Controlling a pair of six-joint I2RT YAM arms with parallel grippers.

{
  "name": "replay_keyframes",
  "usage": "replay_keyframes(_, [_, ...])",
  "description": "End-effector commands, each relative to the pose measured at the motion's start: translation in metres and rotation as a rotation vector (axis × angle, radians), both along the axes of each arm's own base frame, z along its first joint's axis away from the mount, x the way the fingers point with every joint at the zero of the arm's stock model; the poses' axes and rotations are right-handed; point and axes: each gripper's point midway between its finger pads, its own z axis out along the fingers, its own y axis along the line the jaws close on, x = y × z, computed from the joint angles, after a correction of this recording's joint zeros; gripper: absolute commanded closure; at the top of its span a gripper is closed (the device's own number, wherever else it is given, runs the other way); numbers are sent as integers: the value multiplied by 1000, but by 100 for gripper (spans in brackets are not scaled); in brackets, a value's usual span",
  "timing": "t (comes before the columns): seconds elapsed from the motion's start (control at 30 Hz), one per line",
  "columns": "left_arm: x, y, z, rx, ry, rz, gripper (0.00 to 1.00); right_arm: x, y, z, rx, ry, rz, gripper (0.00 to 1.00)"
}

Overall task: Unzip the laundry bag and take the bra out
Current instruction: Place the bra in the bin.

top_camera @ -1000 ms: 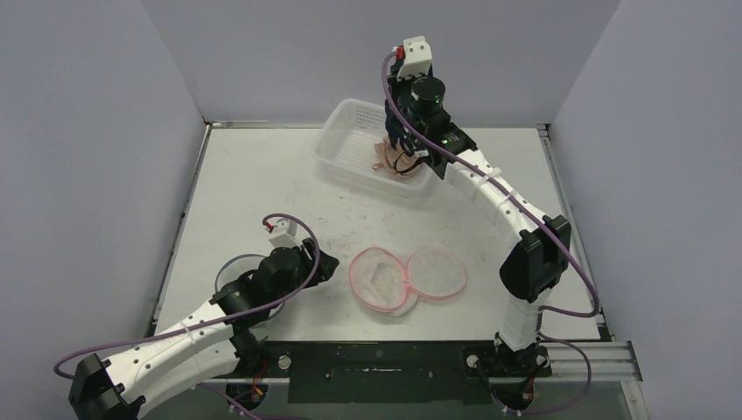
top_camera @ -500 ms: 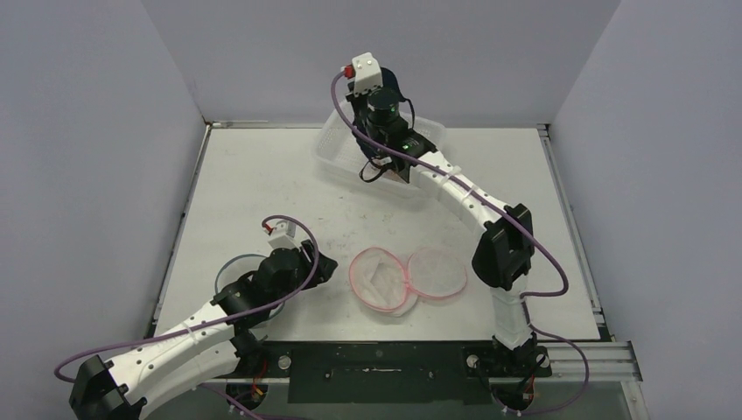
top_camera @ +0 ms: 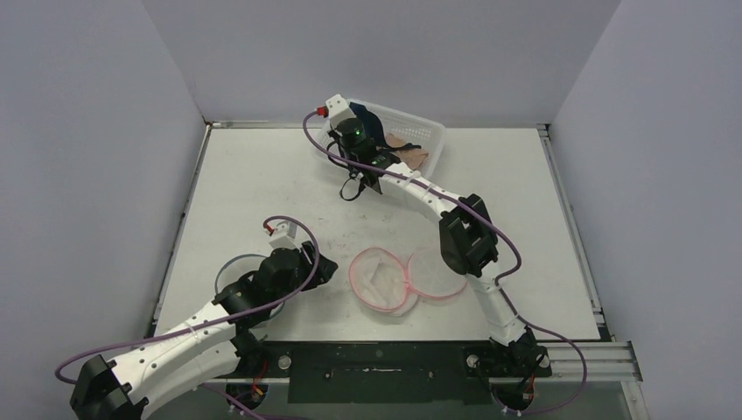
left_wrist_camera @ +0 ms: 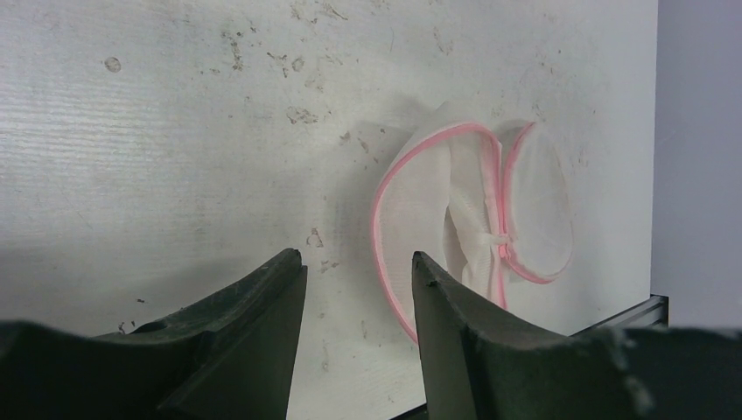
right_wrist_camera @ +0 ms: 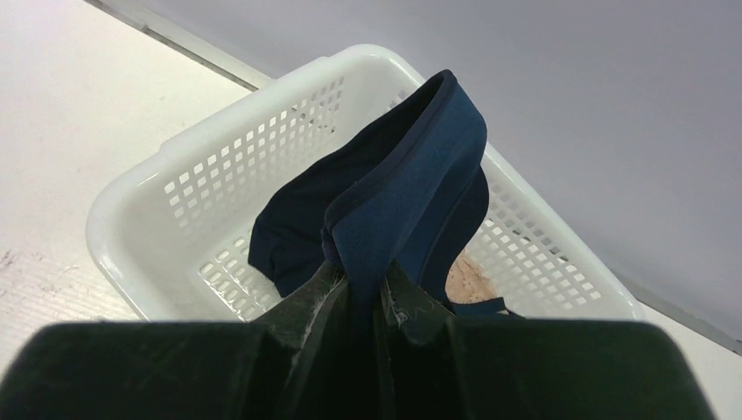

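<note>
Right wrist view only: right pincer (right_wrist_camera: 360, 284) clamped on navy bra (right_wrist_camera: 394, 201), cup folded, held up before the white basket (right_wrist_camera: 131, 206); tan garment (right_wrist_camera: 468, 280) on basket floor. Left wrist view: left pincer (left_wrist_camera: 357, 262) agape, empty, near laundry bag (left_wrist_camera: 477, 223). Bench (top_camera: 262, 192) white, scuffed; walls pale grey. Bag unzipped, two pink-rimmed mesh rounds lying flat toward the near edge.
</note>
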Motion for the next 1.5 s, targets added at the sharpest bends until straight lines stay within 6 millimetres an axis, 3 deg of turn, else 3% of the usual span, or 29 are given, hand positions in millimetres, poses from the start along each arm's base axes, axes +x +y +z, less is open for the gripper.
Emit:
replay_keyframes(0.0, [5,-4,5,-29,-21,-1,54,12,9,29,63,-59,-3,95])
replay_keyframes(0.27, [6,-4,-1,-26,-5,-5,54,17,20,-13,23,1,16,91])
replay_keyframes(0.53, [5,-6,-5,-28,9,-11,54,4,45,-27,54,55,109,59])
replay_keyframes(0.77, [4,-7,-6,-31,15,-15,54,-5,60,-18,140,89,175,38])
replay_keyframes(0.93, [5,-7,-4,-35,12,-12,54,-13,59,17,242,80,210,30])
replay_keyframes(1.13, [12,-9,9,-25,-18,-16,54,-36,34,98,452,36,241,23])
replay_keyframes(1.23, [17,-9,21,-17,-46,-17,48,-64,14,141,535,-5,248,20])
replay_keyframes(1.33, [21,-10,34,-23,-72,-23,32,-102,-12,165,604,-18,256,19])
replay_keyframes(1.37, [23,-12,38,-30,-82,-29,26,-121,-25,181,637,-37,268,19])
replay_keyframes(1.47, [23,-20,49,-69,-103,-73,16,-164,-58,180,699,-18,266,18])
